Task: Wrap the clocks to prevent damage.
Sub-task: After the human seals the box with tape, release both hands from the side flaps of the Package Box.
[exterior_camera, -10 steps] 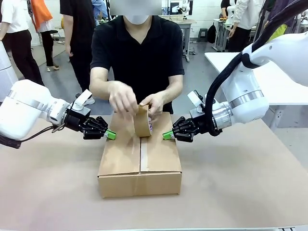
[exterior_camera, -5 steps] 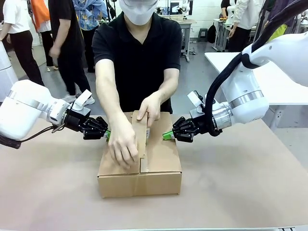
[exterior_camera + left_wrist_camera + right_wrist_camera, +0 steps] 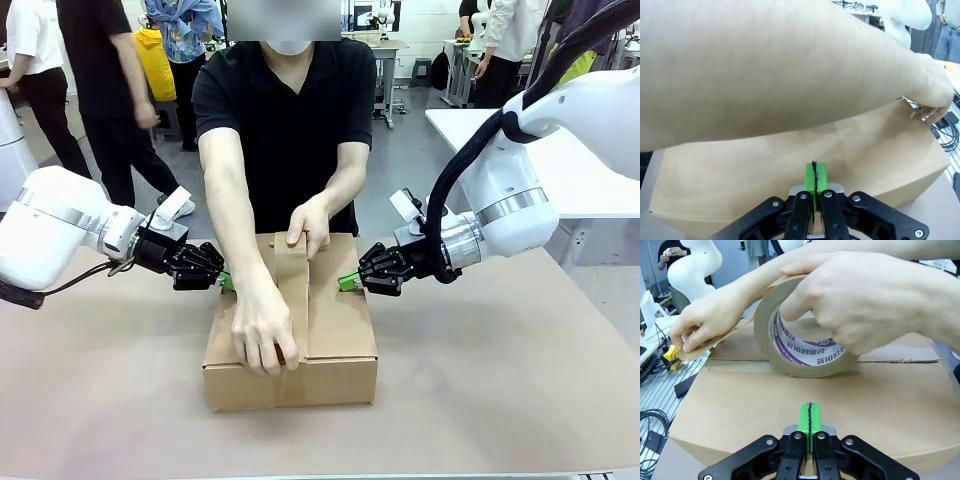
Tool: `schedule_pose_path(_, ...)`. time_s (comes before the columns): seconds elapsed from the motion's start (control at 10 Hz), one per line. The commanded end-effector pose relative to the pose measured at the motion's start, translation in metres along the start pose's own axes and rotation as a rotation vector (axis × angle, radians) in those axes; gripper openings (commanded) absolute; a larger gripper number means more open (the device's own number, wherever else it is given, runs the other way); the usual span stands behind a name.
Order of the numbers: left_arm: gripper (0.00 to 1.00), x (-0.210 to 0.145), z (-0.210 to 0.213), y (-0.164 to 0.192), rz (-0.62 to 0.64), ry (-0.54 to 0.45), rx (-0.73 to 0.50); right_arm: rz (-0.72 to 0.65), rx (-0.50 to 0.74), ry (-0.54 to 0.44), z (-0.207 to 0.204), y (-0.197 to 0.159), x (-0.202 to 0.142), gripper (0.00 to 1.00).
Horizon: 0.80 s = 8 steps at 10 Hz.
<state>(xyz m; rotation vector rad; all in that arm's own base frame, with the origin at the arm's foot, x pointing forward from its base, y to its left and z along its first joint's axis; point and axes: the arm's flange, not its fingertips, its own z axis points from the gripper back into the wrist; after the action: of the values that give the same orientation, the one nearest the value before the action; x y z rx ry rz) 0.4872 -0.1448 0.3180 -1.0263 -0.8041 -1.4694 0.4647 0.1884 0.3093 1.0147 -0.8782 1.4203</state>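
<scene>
Taping stage: L gripper (image 3: 228, 281) & R gripper (image 3: 348, 283), both closed empty, pin brown cardboard box (image 3: 340, 335); next, you hold steady till seam's taped.

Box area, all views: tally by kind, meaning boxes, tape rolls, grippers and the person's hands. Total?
Cardboard box: 1
Tape roll: 1
Grippers: 2, left gripper and right gripper, both shut
Person's hands: 2, near hand at the box's front edge, far hand on the roll
Total: 6

Unreadable purple print inside tape roll (image 3: 805, 356)
</scene>
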Motion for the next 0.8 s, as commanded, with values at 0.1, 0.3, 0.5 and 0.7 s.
schedule_pose_path(0.1,0.00,-0.0004,-0.0009,0.0003,0.001,0.003,0.003,-0.007,-0.013,-0.001,-0.0014,0.0003,-0.0015,0.01)
schedule_pose_path(0.3,0.00,-0.0004,-0.0009,0.0003,0.001,0.003,0.003,-0.007,-0.013,-0.001,-0.0014,0.0003,-0.0015,0.01)
schedule_pose_path(0.5,0.00,-0.0004,-0.0009,0.0003,0.001,0.003,0.003,-0.007,-0.013,-0.001,-0.0014,0.0003,-0.0015,0.01)
schedule_pose_path(0.7,0.00,-0.0004,-0.0009,0.0003,0.001,0.003,0.003,-0.007,-0.013,-0.001,-0.0014,0.0003,-0.0015,0.01)
